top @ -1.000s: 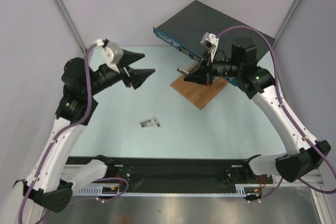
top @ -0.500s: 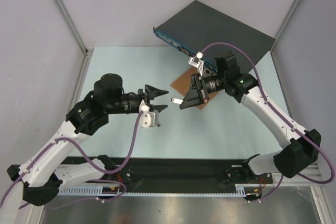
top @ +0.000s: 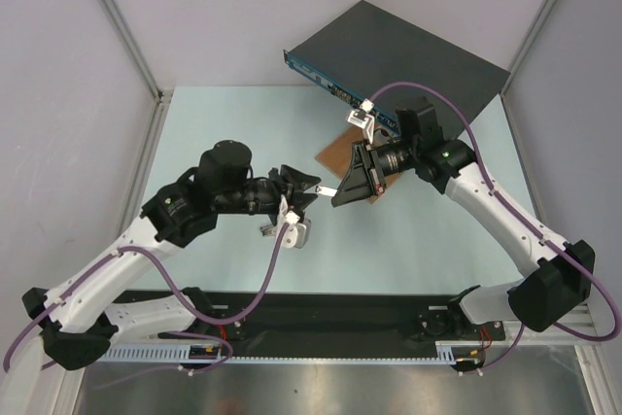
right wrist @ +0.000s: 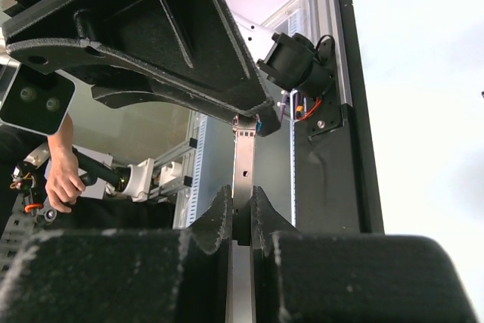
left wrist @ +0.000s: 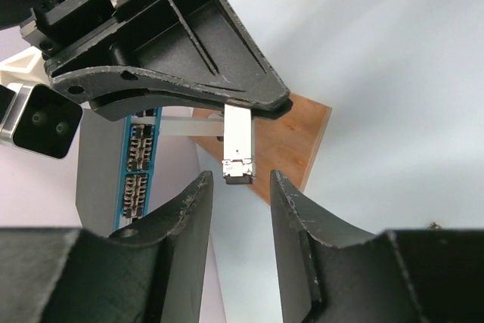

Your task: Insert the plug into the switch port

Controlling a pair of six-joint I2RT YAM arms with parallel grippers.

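The plug [top: 326,190] is a slim silver metal bar, and my right gripper [top: 337,193] is shut on one end of it above the table's middle. Its free end [left wrist: 239,145] points at my left gripper [left wrist: 240,179], whose jaws stand open with the plug's tip just level with the fingertips, touching neither. In the right wrist view the plug [right wrist: 243,164] runs from my right gripper [right wrist: 242,194] up to the left gripper's fingers [right wrist: 151,43]. The switch [top: 398,51] lies at the back right, and its blue port face [left wrist: 140,164] also shows in the left wrist view.
A brown wooden board [top: 335,151] lies on the table in front of the switch, under the right gripper. Purple cables loop off both wrists. Metal frame posts [top: 117,21] and grey walls close in the sides. The black base rail [top: 321,313] runs along the near edge.
My left arm has swung down and to the right to meet the plug's free end, and its jaws have narrowed. The right gripper carried the plug away from the switch toward the middle.
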